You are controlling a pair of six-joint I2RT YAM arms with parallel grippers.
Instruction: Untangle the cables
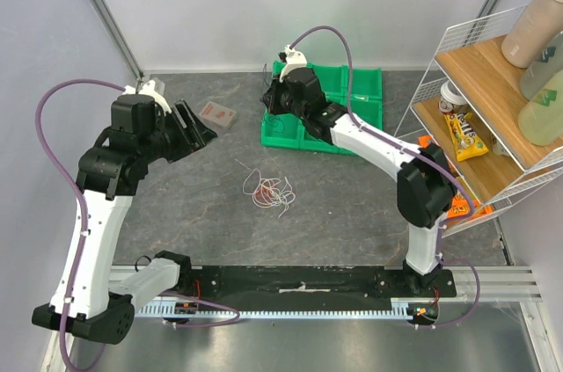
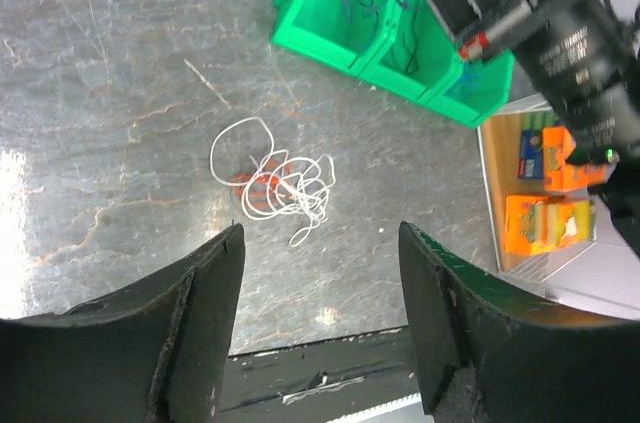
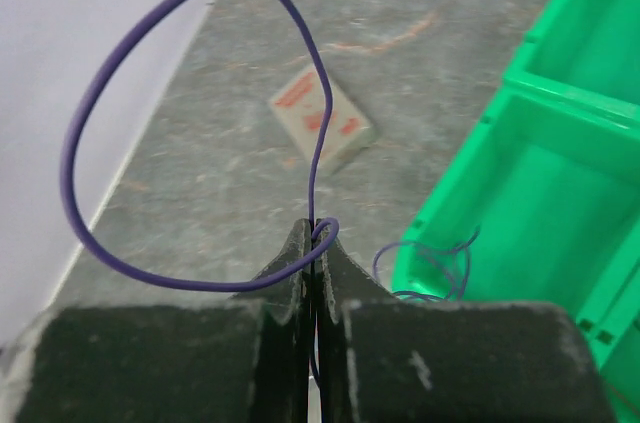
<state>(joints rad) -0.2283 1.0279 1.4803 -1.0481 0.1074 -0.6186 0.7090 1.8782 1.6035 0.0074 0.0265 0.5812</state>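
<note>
Pinching a blue cable [image 3: 312,193] by the green bin [image 3: 545,103]

Top view: white-and-red cables [image 1: 268,189] lie bunched on the counter [image 1: 352,214], well apart from both tools. Left wrist: the left tool [image 2: 320,233] is spread, cables beyond its tips. Right wrist: the right tool [image 3: 313,238], pressed together, grips that blue loop.

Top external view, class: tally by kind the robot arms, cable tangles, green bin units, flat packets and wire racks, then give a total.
Robot arms: 2 (left arm, right arm)
Cable tangle: 1
Green bin unit: 1
Flat packet: 1
Wire rack: 1
Total: 6
</note>
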